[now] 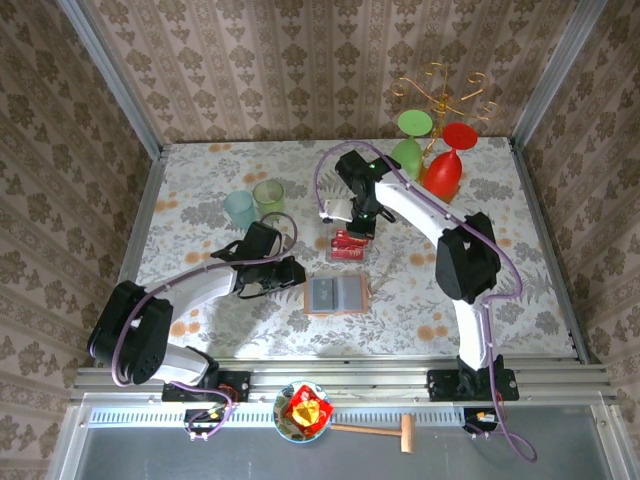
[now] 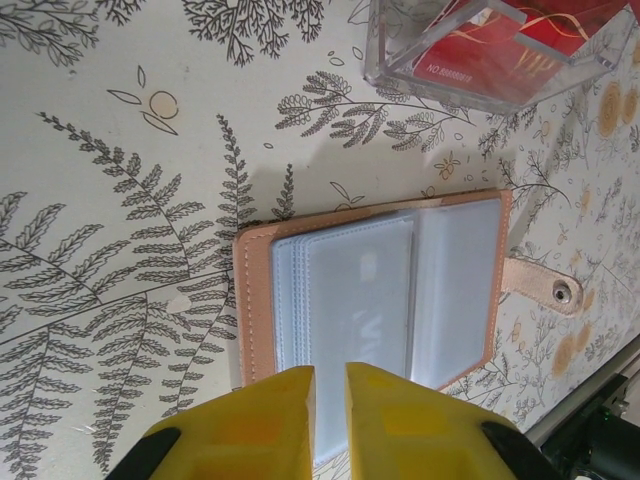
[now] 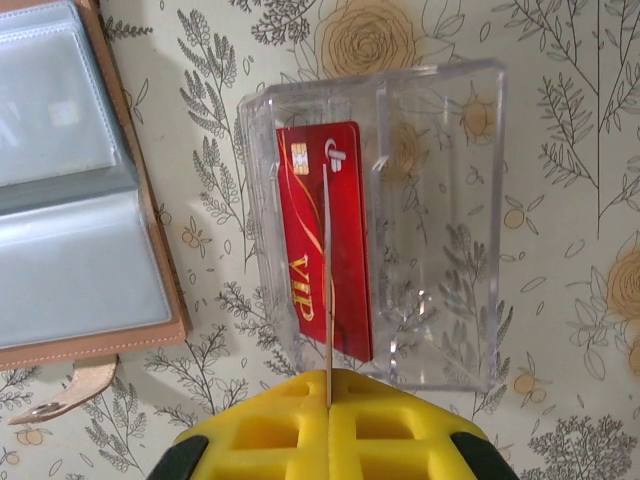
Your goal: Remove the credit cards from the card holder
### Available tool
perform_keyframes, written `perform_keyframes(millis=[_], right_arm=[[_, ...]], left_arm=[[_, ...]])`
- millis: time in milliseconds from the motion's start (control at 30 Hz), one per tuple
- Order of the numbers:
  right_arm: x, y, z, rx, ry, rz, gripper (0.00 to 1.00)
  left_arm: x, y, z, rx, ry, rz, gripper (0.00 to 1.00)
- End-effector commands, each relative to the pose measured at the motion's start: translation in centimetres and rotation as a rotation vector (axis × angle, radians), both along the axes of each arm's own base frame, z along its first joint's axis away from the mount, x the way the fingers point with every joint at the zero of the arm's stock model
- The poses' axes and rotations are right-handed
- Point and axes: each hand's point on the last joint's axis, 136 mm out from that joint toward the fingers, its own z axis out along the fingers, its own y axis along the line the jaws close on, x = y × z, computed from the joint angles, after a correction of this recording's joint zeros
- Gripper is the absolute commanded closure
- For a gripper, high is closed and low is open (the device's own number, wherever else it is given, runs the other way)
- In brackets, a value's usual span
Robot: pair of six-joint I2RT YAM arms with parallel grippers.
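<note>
Overhead: my left pincer [image 1: 295, 272] sits low at the left edge of the open card holder [image 1: 335, 295], which lies flat in the middle of the table [image 1: 480, 290]. My right pincer [image 1: 362, 228] hangs just beyond it, over a clear box [image 1: 350, 255] that shows red inside. Two pale cups [image 1: 268, 195] stand far-left and the wine glasses [image 1: 445, 170] far-right. Both are well apart from the work, and the table right of the holder is bare.

Left wrist camera: my left pincer [image 2: 330, 375] is open by a narrow slit and has nothing in it. It is poised over one edge of the card holder [image 2: 380, 290], probably to keep it spread open, though I cannot tell whether it touches. The sleeves look pale, and I cannot tell whether any card remains in them. The strap [image 2: 545, 285] lies flat, out of the way.

Right wrist camera: my right pincer [image 3: 327, 378] is clamped on a credit card [image 3: 327, 300], seen edge-on. The card is lined up over the left compartment of the clear box [image 3: 450, 230], where a red VIP card [image 3: 325, 250] already lies. The other compartment looks empty. The walls are close, so I judge the drop needs a straight line. The card holder [image 3: 70, 200] lies just beside the box, not touching it.
</note>
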Motion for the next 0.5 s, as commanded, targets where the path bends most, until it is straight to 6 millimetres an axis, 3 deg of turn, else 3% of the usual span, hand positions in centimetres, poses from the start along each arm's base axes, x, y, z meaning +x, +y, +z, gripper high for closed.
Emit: perform_keyframes(millis=[0,467], right_arm=[[-0.5,0.0,-0.3,-0.014,0.057,0.031,1.00],[-1.2,1.0,-2.8,-0.001,0.158,0.035,0.99]], left_arm=[[-0.1,0.3,-0.6,0.010,0.016,0.001,0.84],[-0.1,0.5,-1.2,0.016,0.033,0.001,0.84]])
